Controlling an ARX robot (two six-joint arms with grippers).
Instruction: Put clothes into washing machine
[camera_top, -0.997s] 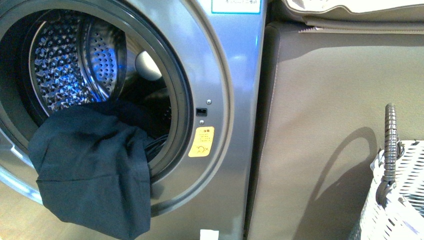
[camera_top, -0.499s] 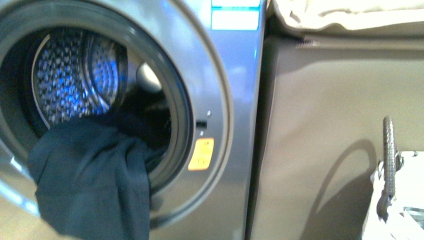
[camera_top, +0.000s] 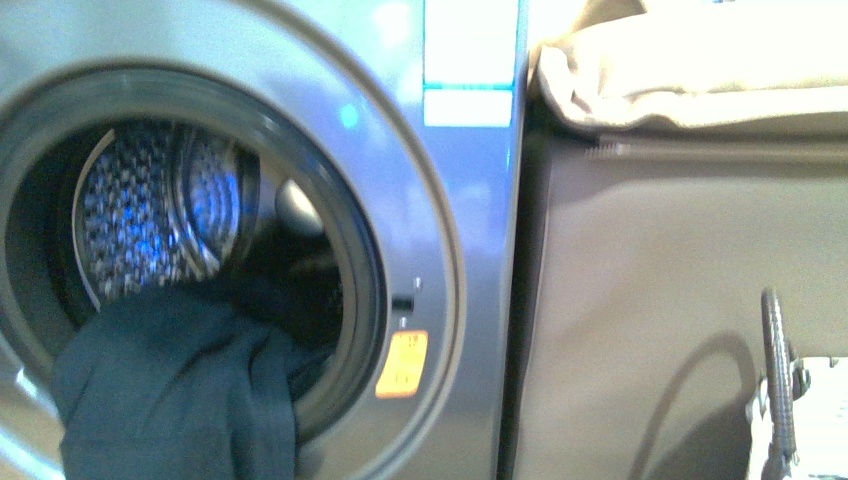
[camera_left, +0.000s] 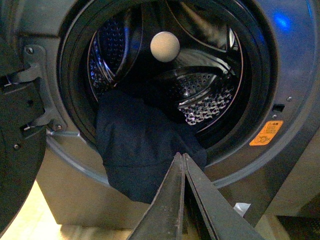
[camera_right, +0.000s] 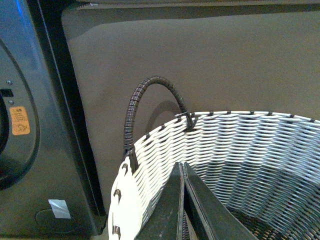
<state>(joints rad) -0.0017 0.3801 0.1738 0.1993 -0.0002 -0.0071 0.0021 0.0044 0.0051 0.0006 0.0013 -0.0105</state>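
Note:
The silver-grey washing machine (camera_top: 470, 250) fills the left of the front view, its round porthole open onto the perforated drum (camera_top: 140, 220). The dark navy clothes (camera_top: 170, 390) hang half out over the porthole's lower rim, part inside the drum, part draped down the front. In the left wrist view the clothes (camera_left: 140, 145) show the same way, and my left gripper (camera_left: 183, 156) is shut and empty, its tips just in front of the hanging cloth. My right gripper (camera_right: 182, 165) is shut with nothing in it, above the white woven basket (camera_right: 225, 145). Neither arm shows in the front view.
The open machine door (camera_left: 17, 150) stands at one side in the left wrist view. A beige-brown upholstered panel (camera_top: 680, 300) is right of the machine, with a pale cushion (camera_top: 690, 80) on top. The basket's dark handle (camera_top: 778, 380) rises at the front view's lower right.
Everything in the front view has slid downward and blurred, so the camera has tilted or risen. The clothes hang from the porthole as before.

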